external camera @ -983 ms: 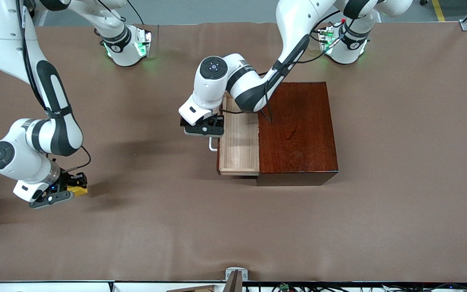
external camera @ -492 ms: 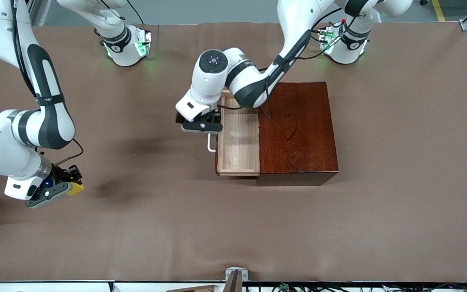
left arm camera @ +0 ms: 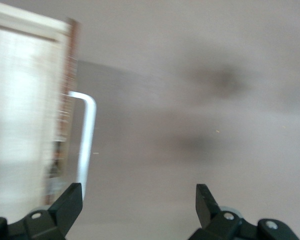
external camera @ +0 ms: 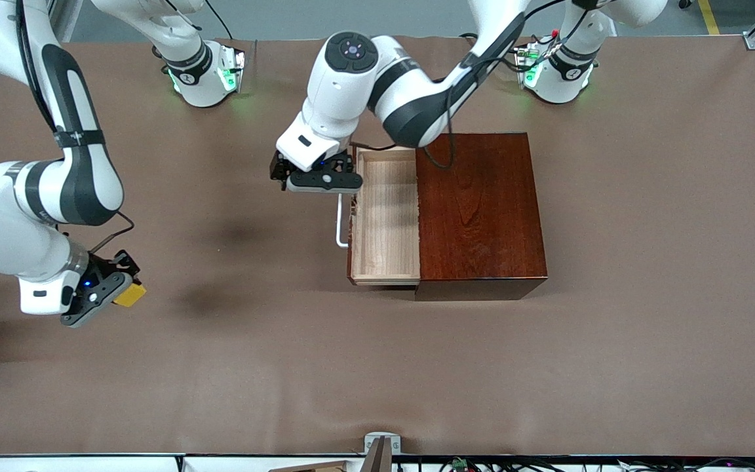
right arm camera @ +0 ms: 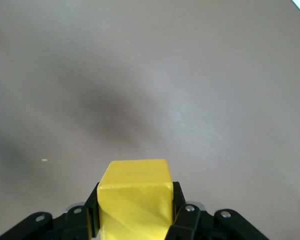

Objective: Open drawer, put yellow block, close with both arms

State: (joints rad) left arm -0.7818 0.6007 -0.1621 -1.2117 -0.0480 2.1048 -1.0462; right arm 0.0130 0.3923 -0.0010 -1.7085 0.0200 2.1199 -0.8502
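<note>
- My right gripper (external camera: 117, 288) sits at the lower left of the front view, up over bare brown table (external camera: 613, 360) toward the right arm's end, its jaws clenched on the yellow block (external camera: 130, 295).
- In my right wrist view the yellow block (right arm camera: 135, 205) fills the lower middle of the frame, pinched between my black fingers (right arm camera: 182, 220), with only table surface past it.
- My left gripper (external camera: 315, 178) hangs in the upper middle of the front view, over the table just beside the drawer's front, jaws released and holding nothing.
- The drawer (external camera: 385, 219) stands pulled out of the mahogany box (external camera: 479, 210) at the frame's centre, its pale wooden tray bare.
- Its white handle (external camera: 340, 223) juts toward the right arm's end; in my left wrist view the handle (left arm camera: 87, 140) shows at mid left, above my spread fingertips (left arm camera: 70, 202).
</note>
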